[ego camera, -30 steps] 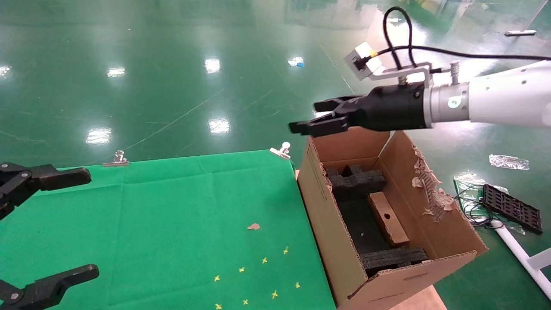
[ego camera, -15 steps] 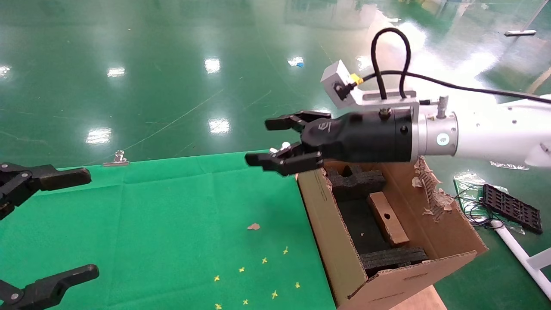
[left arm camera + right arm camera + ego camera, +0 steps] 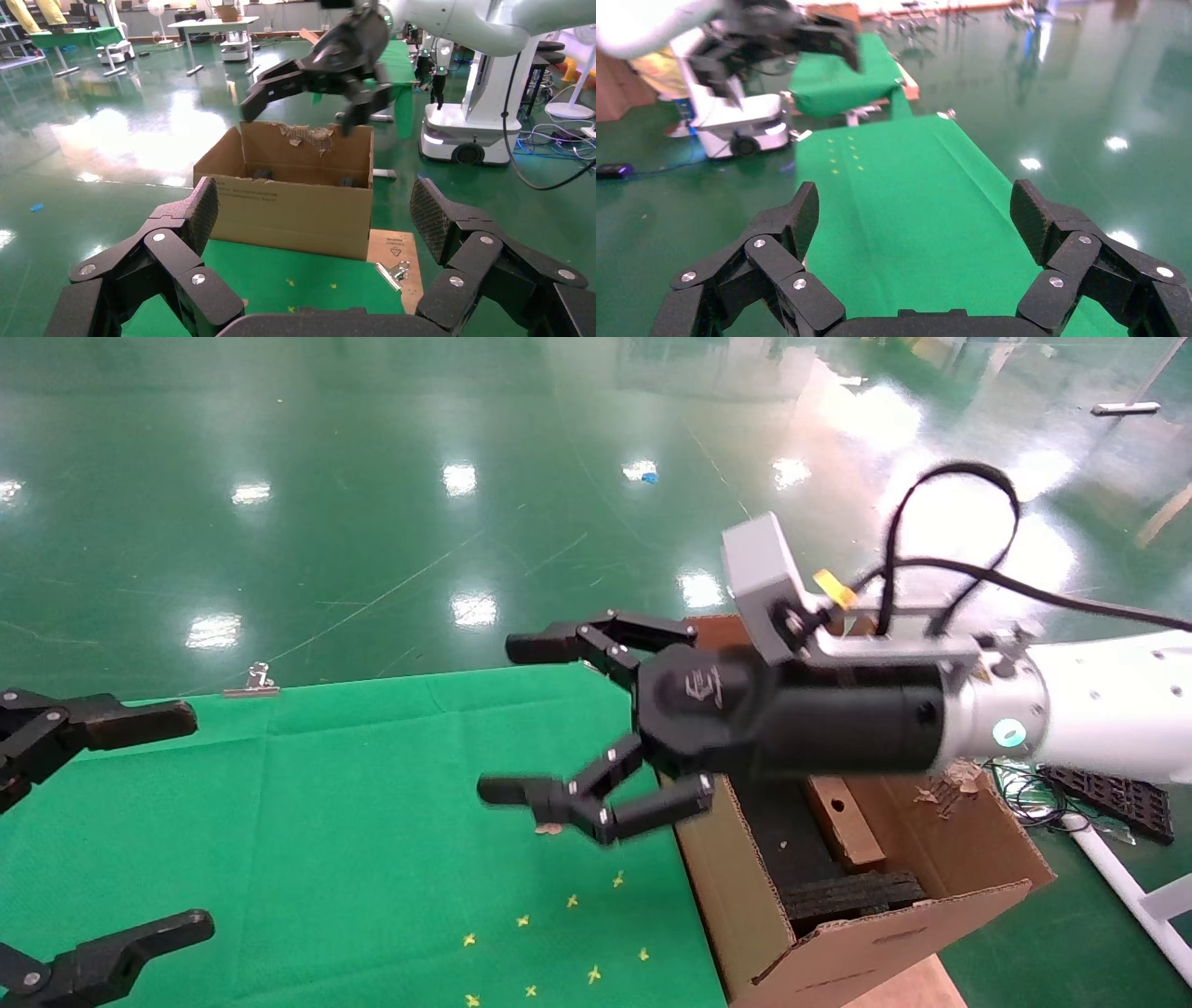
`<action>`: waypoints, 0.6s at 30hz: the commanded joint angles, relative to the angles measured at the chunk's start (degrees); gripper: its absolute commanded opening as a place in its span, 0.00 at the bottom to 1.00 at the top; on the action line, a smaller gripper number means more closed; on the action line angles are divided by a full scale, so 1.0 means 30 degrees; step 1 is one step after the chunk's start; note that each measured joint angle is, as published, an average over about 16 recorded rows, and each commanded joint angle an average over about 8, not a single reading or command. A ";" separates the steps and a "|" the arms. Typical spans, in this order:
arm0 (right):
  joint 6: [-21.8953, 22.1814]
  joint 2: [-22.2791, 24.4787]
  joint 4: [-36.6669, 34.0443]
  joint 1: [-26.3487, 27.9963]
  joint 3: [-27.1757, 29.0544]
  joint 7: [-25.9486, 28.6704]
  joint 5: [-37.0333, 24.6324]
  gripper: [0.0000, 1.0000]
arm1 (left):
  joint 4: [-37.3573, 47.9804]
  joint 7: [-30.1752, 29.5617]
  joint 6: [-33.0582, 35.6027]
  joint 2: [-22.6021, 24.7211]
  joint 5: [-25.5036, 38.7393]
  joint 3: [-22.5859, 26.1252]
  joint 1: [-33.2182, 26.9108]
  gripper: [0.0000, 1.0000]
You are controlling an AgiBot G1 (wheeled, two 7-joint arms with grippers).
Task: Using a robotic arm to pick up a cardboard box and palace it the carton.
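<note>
Item: cardboard box (image 3: 845,816). Location: inside the carton (image 3: 875,933), leaning between the black foam blocks (image 3: 843,896), partly hidden behind the robotic arm (image 3: 1099,728).

Appearance: a slim, flat brown slab with square edges and one small round hole in the upper face. It is much smaller than the carton around it. No tape or print can be made out.

Handling, as judged: light and fairly stiff, though the thin walls would probably dent under a hard squeeze. The plain card surface is expected to give fair friction. Hold is best taken across the narrow thickness, along the long sides, near the middle of the length.

Holder: the carton stands beside the green cloth table (image 3: 354,803); one upright flap is torn ragged.

Right gripper (image 3: 549,719): held above the table edge beside the carton, fingers spread wide, nothing between them.

Left gripper (image 3: 140,822): parked at the near left over the cloth, fingers apart, empty.
</note>
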 commanded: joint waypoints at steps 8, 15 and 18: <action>-0.0811 0.0325 0.2556 -0.2765 0.2821 -0.1032 0.1142 1.00 | 0.0003 0.0004 -0.0005 -0.0004 -0.0006 0.0007 0.0001 1.00; -0.0914 0.0375 0.2846 -0.3108 0.3168 -0.1108 0.1323 1.00 | 0.0007 0.0006 -0.0010 -0.0005 -0.0010 0.0009 0.0004 1.00; -0.0873 0.0366 0.2716 -0.2964 0.3026 -0.1068 0.1269 1.00 | 0.0007 0.0006 -0.0010 -0.0005 -0.0010 0.0009 0.0004 1.00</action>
